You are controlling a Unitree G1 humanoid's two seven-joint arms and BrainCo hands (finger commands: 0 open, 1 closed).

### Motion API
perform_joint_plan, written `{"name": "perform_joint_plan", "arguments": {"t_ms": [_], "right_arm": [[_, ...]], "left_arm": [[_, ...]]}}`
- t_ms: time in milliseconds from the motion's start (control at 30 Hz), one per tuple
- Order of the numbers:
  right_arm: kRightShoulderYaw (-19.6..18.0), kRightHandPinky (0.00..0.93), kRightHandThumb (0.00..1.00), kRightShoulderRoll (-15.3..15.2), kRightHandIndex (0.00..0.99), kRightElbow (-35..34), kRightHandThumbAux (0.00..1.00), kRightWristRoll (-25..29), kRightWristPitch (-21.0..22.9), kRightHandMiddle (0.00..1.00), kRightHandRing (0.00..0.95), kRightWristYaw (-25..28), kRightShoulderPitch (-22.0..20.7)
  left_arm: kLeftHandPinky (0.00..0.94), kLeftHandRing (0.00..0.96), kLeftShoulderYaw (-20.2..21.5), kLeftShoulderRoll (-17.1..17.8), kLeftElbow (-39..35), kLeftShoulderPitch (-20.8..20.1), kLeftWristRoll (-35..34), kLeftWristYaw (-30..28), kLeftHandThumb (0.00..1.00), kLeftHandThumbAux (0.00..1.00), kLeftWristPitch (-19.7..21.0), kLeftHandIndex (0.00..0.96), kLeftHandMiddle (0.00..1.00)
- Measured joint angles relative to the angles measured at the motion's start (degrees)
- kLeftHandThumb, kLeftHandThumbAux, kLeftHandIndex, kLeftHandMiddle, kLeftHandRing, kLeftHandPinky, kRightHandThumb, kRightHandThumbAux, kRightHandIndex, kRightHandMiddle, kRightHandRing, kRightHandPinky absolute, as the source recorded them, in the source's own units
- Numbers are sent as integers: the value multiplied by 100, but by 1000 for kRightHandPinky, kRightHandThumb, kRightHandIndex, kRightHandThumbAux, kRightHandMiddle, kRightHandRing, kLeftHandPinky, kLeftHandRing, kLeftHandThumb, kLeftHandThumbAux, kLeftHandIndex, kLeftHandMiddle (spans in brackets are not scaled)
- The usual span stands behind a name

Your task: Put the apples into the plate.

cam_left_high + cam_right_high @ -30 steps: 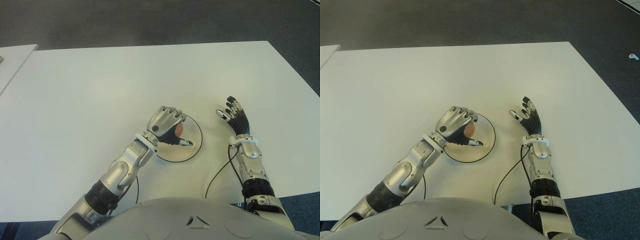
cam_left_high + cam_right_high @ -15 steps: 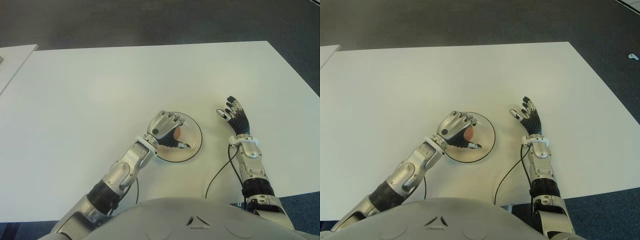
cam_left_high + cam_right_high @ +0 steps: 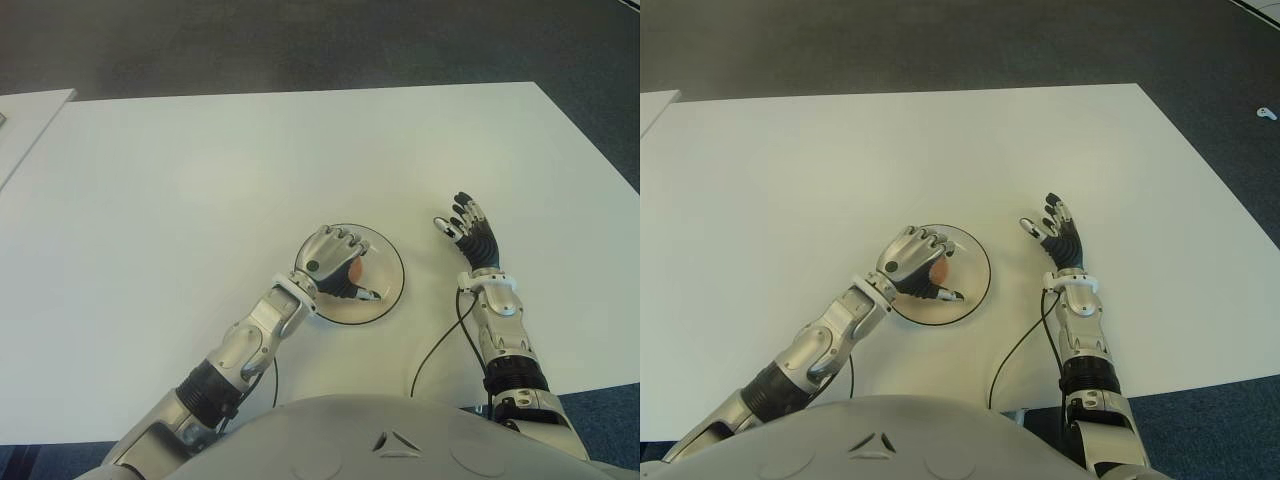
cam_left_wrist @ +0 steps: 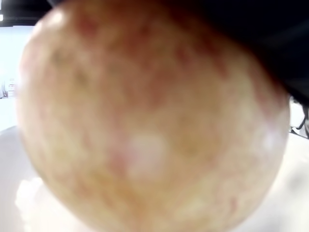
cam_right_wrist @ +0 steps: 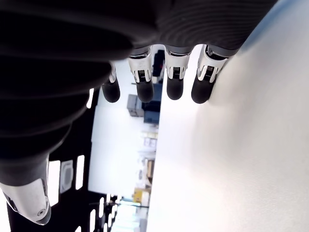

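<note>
Reddish-yellow apple sits inside the curled fingers of the left hand, low over the round plate on the white worktop. The fingers wrap over its top and far side, with the thumb below; in the left wrist view the apple fills nearly everything. Right of the plate, the right hand shows its fingers spread, holding nothing.

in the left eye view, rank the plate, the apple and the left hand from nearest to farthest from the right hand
1. plate: its rim lies just to the left of the right hand.
2. apple: over the plate, inside the left hand's fingers.
3. left hand: over the plate's left part, wrapped around the apple.
</note>
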Motion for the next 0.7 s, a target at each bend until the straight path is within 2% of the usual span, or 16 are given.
{"name": "perform_joint_plan", "arguments": {"t_ms": [367,500,600,633,667,700], "right_arm": [[-5,0,60,19,0,14,631,4,0,18,19,-4,-15],[-4,0,60,27,0,16,643,-2,0,16,19,-24,-18],[1,0,58,39,0,17,647,-22,0,15,17,-56,-21],[4,0,57,42,0,18,644,-28,0,13,15,-68,-23],[8,0,55,45,0,19,640,-36,0,10,13,-83,-24],[12,0,54,51,0,20,639,-43,-1,10,12,-104,-25]], "left_arm": [[792,796,-28,4,115,-75,-32,125,852,663,-15,403,522],[717,757,-15,3,131,-73,-58,326,851,659,-20,418,578],[641,711,7,-4,130,-73,-161,403,843,658,-42,436,520],[556,611,11,-4,130,-72,-178,420,788,673,-48,431,503],[465,503,14,-5,130,-71,-208,429,623,577,-54,395,451],[432,465,18,-7,130,-69,-240,431,563,543,-56,381,432]]}}
